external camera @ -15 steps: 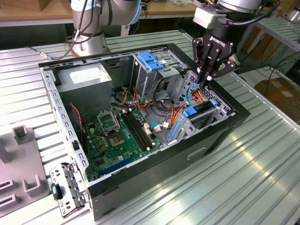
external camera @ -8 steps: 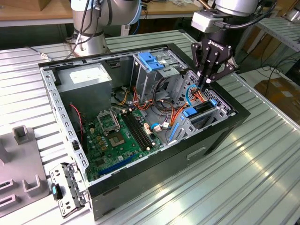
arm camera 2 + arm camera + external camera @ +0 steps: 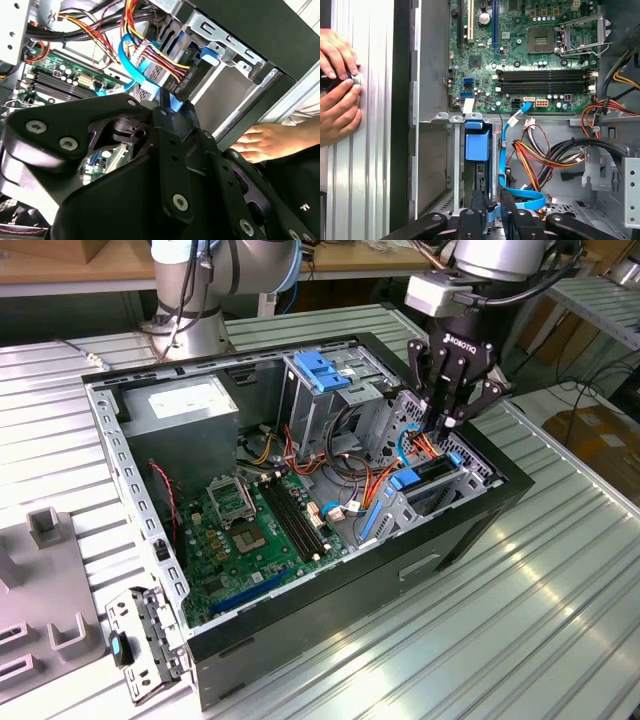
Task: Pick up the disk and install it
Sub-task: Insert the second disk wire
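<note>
Close up, the black two-finger robot gripper (image 3: 446,424) hangs over the drive bay at the exterior view's right end of an open black computer case (image 3: 300,620). Its jaws are drawn nearly together. In both wrist views a small blue piece sits between them, approx. at the gripper (image 3: 492,215) tip. It looks like the rail end of the flat silver-metal hard disk with blue plastic side rails (image 3: 432,480), though a blue cable runs close by, so that isn't certain.

The disk (image 3: 477,150) sits low in the grey metal bay, standing on edge w/ its flat faces upright and a thin edge up toward the gripper. Its long axis seems to lie level along the case's long side.

Handling, as a judgement: it is stiff, fairly dense for its size and smooth on the metal faces, and the electronics are shock-sensitive. The plastic rails or thin edges are the safer hold, not the label face or connector end.

Just beside the bay are a flat blue data cable (image 3: 512,125) and a bundle of orange, red and yellow power wires (image 3: 540,155). Further in is the green motherboard (image 3: 250,530).

Outside the case, a person's hands (image 3: 337,85) rest on the ribbed silver metal bench (image 3: 480,640).
</note>
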You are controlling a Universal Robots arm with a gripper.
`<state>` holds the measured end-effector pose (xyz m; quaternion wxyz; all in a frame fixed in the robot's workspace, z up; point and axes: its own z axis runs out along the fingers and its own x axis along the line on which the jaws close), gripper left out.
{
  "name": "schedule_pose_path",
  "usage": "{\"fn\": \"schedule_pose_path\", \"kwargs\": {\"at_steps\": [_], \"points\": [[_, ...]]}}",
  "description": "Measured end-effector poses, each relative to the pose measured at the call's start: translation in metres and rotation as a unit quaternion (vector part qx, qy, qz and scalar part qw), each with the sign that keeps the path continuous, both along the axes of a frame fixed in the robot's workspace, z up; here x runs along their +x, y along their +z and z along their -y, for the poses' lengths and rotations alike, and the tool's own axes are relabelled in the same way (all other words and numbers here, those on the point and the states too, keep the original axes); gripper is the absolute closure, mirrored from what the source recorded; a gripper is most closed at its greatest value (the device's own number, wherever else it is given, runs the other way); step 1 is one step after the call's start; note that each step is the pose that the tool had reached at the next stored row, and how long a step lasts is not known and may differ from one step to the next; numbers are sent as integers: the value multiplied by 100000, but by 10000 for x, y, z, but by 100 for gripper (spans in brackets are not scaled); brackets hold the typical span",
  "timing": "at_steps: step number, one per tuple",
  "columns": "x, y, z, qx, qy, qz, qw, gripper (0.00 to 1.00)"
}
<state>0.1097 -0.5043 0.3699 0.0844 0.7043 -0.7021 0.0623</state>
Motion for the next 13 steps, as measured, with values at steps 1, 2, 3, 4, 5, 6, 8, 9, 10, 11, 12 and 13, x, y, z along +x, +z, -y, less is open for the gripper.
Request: {"fn": "schedule_pose_path", "kwargs": {"at_steps": [1,2,3,4,5,6,8,9,10,11,12,13], "points": [[0,-14,0,-249,-3,2,100000,71],[0,-20,0,-271,-1,2,100000,72],[0,-23,0,-279,-1,1,100000,72],[0,-27,2,-282,0,1,100000,79],[0,-30,4,-273,-2,1,100000,84],[0,-31,6,-274,-1,2,100000,84],[0,-35,10,-271,-2,2,100000,84],[-1,-37,17,-284,-7,1,100000,84],[0,-40,24,-257,-4,2,100000,84],[-1,-44,36,-61,-2,9,100000,84],[-1,-47,43,251,3,20,100000,84],[-2,-50,51,823,11,43,99997,84]]}}
